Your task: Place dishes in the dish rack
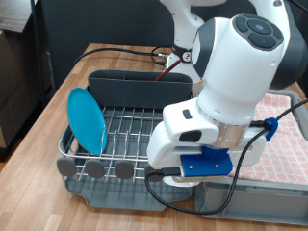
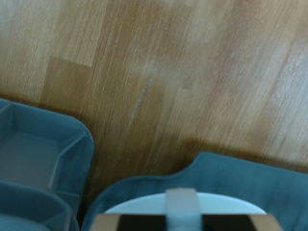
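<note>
The silver wire dish rack stands on the wooden table, with grey knobs along its near edge and a dark grey caddy at its far side. The light-blue plate stands upright in the rack at the exterior view's left. The robot's hand hangs over the rack's right end, and it hides the gripper's fingers. In the wrist view the edges of the rack's tray and a grey crate show beside bare wood. A white rounded shape lies at the picture's edge with a grey piece over it. The spoon is not in view.
A pink checked cloth lies in a grey crate at the exterior view's right. Black cables run across the table behind the rack. The big white arm blocks much of the right side.
</note>
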Controlling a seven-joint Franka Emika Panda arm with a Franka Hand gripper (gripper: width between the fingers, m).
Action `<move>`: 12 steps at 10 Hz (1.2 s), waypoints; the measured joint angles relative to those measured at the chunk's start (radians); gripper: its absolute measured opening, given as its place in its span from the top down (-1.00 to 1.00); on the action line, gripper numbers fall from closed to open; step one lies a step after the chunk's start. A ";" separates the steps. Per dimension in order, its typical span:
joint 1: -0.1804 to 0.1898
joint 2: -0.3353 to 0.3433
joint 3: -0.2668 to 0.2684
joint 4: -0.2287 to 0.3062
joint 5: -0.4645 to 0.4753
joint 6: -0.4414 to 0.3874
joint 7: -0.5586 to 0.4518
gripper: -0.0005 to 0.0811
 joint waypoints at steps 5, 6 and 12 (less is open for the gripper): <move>-0.001 0.033 0.000 0.033 0.015 -0.011 0.000 0.81; -0.002 0.038 0.001 0.039 0.021 -0.015 -0.003 0.81; -0.005 0.045 0.010 0.056 0.055 -0.088 -0.028 -0.47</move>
